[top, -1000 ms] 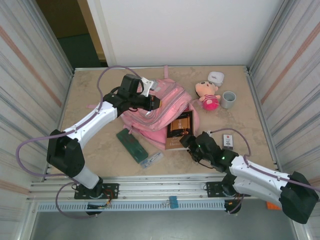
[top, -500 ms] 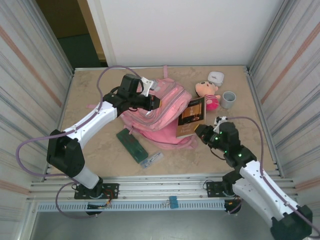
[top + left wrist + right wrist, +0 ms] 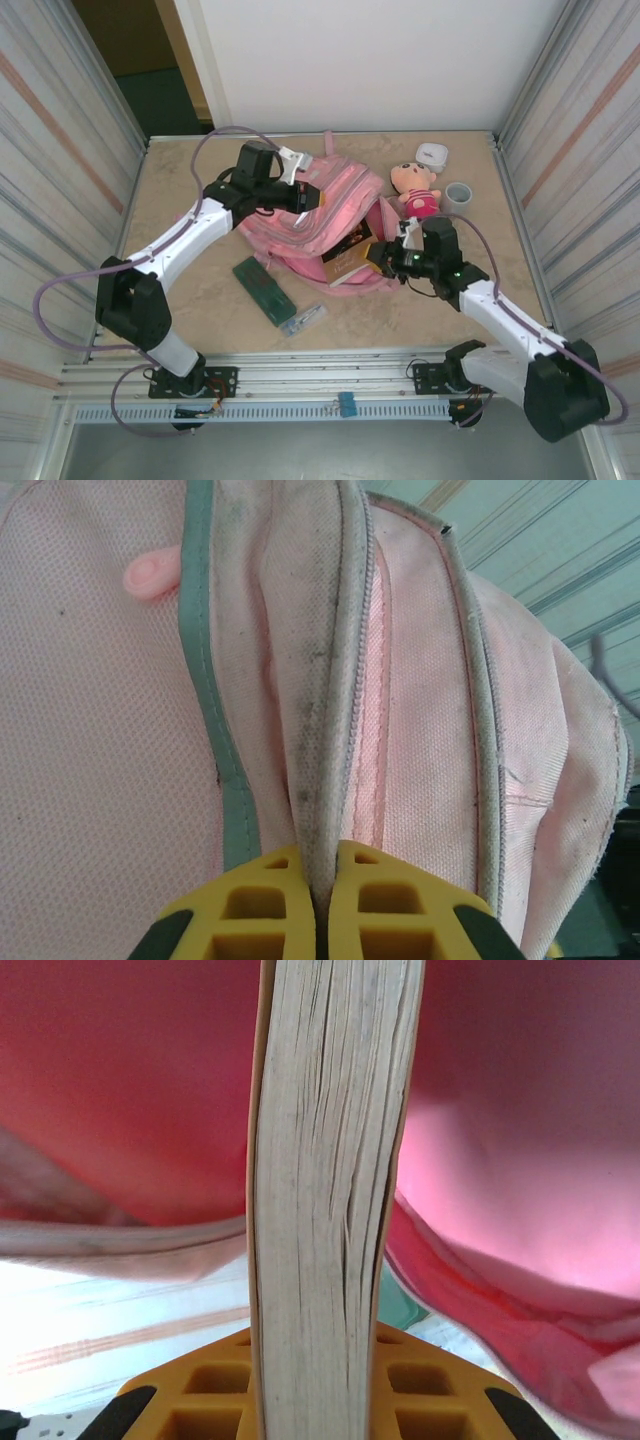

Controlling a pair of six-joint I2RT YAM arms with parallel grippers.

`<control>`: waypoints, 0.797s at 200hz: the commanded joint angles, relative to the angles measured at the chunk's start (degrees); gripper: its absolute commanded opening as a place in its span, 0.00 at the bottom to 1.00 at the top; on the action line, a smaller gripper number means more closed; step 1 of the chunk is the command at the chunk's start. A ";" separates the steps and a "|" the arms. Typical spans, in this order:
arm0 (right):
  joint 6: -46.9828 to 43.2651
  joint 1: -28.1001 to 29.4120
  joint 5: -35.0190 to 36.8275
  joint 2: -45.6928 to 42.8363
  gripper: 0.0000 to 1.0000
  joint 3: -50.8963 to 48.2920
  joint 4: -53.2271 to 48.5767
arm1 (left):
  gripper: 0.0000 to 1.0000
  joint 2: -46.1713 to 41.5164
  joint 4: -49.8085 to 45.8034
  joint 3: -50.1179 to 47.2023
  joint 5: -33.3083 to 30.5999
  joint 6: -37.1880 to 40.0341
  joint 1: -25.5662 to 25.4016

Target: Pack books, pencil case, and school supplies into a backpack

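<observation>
Loading book: left hand clamps bag rim, right hand clamps book, mouth just ahead; next likely needs a deeper push.

book partly in backpack, pencil case front-left

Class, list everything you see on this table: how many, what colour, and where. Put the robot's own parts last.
backpack: one, pink, mid-table
book: one, brown-tan, at the backpack's near-right opening
pencil case: one, dark green, flat on the table, near-left of the backpack
pen-like item: one, clear and silvery, beside the pencil case near the front edge
plush doll: one, pink and cream, right of the backpack
cup: one, grey, right of the doll
small container: one, white, behind the doll
table: one, beige marbled
left end effector: one, yellow pads, shut on a backpack seam
right end effector: one, yellow pads, shut on the book
</observation>
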 commanded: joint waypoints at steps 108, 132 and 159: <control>8.31 3.84 5.86 35.41 0.00 17.27 32.89 | 0.00 -1.88 12.53 3.30 17.01 -1.94 2.08; 8.90 3.73 8.92 39.01 0.04 18.40 31.46 | 0.00 -2.36 11.90 2.89 16.21 -1.87 2.32; 4.21 3.52 10.64 39.52 0.28 19.58 23.20 | 0.00 -2.95 8.06 2.20 11.41 -0.11 2.60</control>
